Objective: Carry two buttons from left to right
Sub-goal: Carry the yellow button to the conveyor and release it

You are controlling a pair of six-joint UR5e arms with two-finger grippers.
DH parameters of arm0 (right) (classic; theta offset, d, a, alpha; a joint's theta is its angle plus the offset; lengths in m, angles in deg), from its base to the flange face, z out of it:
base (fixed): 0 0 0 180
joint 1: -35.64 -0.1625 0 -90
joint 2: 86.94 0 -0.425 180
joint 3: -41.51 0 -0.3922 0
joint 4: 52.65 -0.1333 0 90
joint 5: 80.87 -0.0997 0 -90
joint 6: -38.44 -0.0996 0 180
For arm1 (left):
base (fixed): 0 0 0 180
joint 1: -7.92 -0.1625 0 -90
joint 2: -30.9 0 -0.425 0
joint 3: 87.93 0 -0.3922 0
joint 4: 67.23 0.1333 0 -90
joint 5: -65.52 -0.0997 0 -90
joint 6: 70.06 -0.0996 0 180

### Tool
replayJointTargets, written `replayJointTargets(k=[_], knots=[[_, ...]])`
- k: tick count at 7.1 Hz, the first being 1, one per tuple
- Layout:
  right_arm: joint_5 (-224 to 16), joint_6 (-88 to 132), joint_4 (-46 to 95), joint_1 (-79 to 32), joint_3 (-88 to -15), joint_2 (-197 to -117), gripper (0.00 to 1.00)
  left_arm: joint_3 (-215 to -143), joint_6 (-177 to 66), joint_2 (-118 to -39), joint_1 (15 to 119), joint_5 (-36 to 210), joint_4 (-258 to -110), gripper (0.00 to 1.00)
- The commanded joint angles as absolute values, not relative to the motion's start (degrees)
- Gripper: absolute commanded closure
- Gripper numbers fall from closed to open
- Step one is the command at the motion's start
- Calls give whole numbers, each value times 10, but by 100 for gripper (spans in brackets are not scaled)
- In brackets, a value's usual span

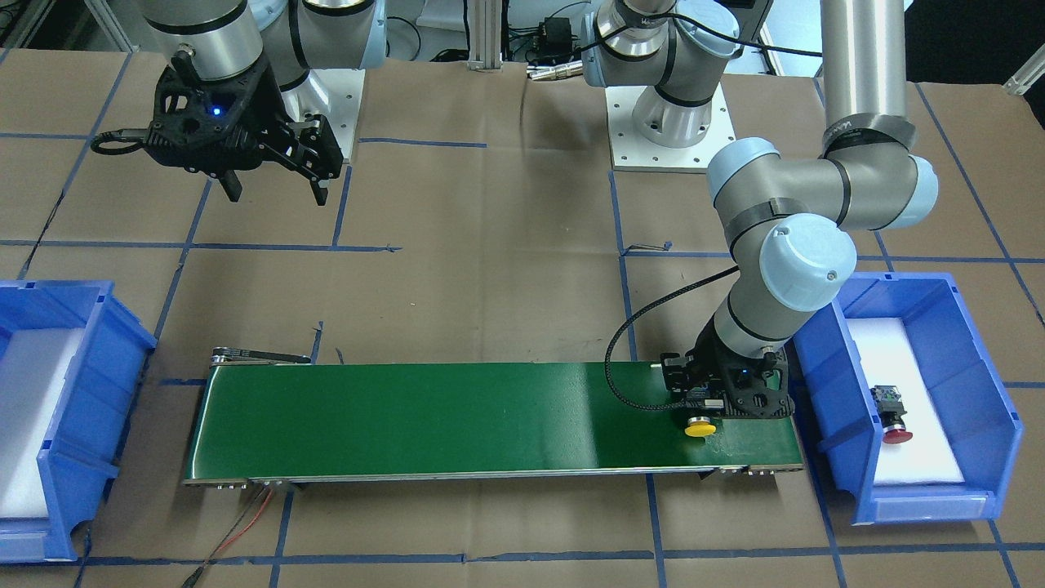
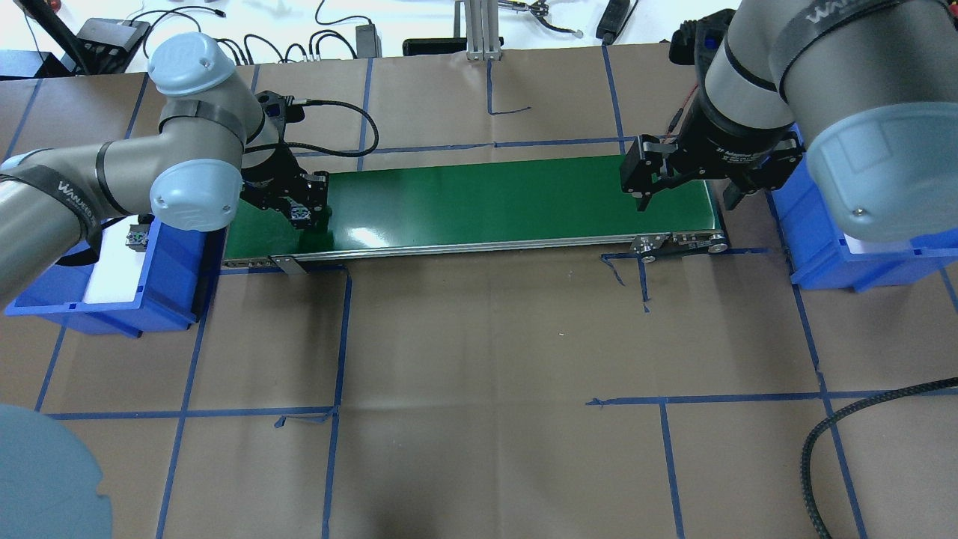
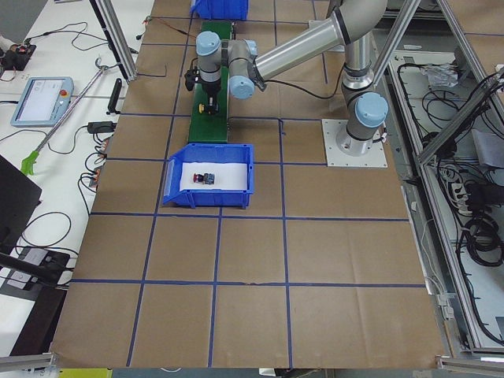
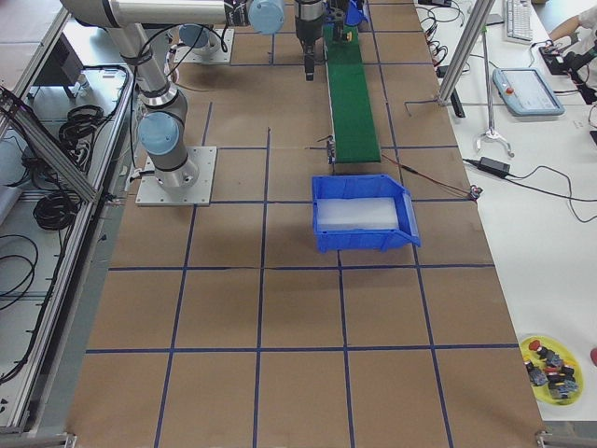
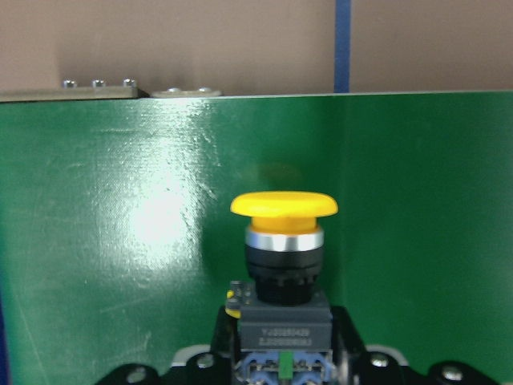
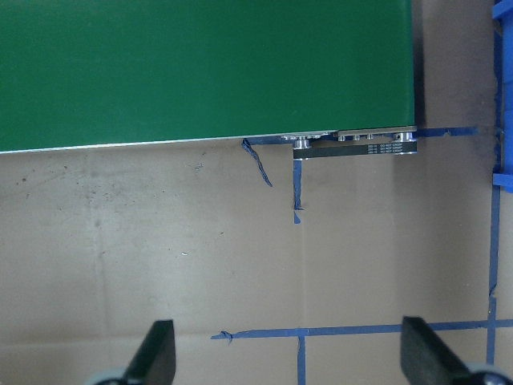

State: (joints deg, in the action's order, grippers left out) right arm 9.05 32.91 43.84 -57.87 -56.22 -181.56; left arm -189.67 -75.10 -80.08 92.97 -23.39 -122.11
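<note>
The yellow button (image 1: 700, 427) lies on the green conveyor belt (image 1: 449, 416) at its end near the robot's left. My left gripper (image 1: 722, 404) is low over the belt and shut on the button's black body; the left wrist view shows the yellow cap (image 5: 284, 205) pointing away from the fingers. The red button (image 1: 896, 431) lies on white foam in the blue bin (image 1: 971, 343) on the robot's left; it also shows in the exterior left view (image 3: 208, 178). My right gripper (image 1: 273, 192) is open and empty, hovering beside the belt's other end (image 2: 686, 201).
A second blue bin (image 1: 82, 384) with white foam stands past the belt's right end, also in the exterior right view (image 4: 364, 224). Blue tape lines cross the brown table cover. A yellow dish (image 4: 550, 369) with several buttons sits on a side table.
</note>
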Motion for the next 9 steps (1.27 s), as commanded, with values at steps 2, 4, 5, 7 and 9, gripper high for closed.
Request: replayJointTargets(k=[2,4,5,7,9], knots=[[90,329,439,-580,-562,-1815,0,-1885,-747,-800,929,-234,-1215,1],[90,328,439,-580,-562,-1815,0,-1873,-748,-777,923,-234,-1227,1],[90,328,439,-580,-562,-1815,0,-1849,-748,-752,921,-234,-1289,1],[90,328,440,-580,-562,-1815,0,-1767,-750,-705,920,-234,-1457,1],[90,328,442,-580,-562,-1815,0,-1737,-759,-708,906,-234,-1487,1]])
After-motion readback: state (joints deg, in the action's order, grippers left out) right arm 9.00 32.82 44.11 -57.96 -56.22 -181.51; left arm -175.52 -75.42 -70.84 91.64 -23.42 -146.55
